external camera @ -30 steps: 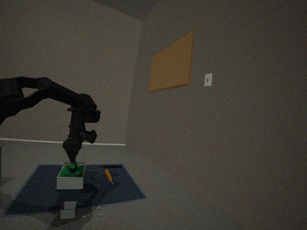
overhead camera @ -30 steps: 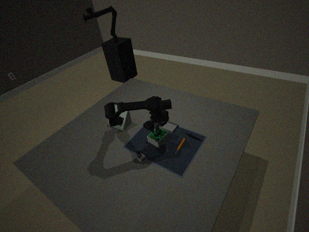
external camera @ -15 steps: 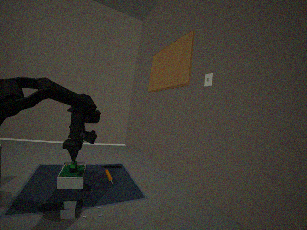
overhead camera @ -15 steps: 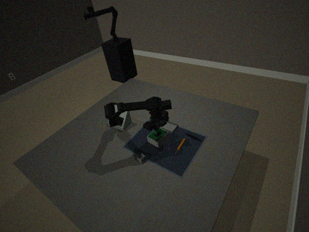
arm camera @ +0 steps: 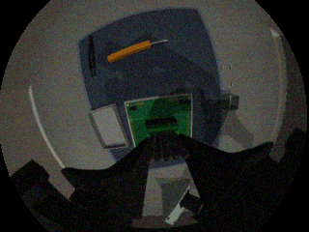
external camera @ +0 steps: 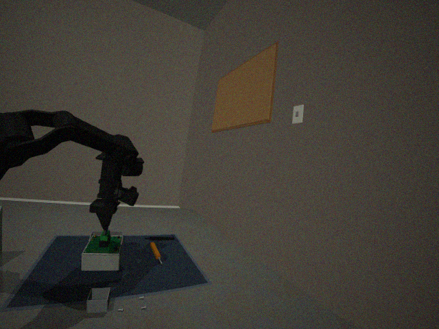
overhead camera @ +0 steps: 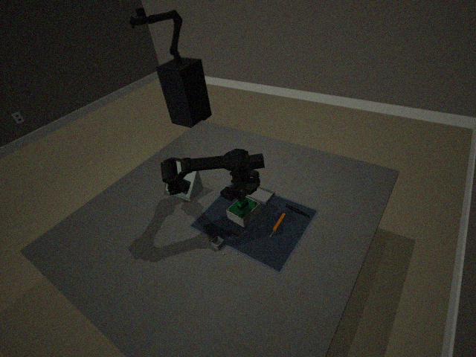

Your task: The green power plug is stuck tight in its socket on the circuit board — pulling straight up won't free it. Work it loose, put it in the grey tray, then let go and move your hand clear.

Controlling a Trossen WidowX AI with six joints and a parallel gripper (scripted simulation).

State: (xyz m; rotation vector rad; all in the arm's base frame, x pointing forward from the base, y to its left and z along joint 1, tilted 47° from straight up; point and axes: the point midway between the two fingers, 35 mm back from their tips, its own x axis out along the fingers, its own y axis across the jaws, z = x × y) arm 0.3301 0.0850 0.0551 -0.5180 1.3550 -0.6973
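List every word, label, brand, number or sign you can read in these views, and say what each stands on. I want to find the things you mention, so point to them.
No readable text in any view.
Circuit board (overhead camera: 251,205) (external camera: 93,247) (arm camera: 137,121): small pale marks along its edge in the wrist view, too small and grainy to tell whether they are lettering.
Orange-handled tool (overhead camera: 279,222) (external camera: 155,250) (arm camera: 129,51): no lettering visible.
Orange wall panel (external camera: 244,92): no lettering visible.
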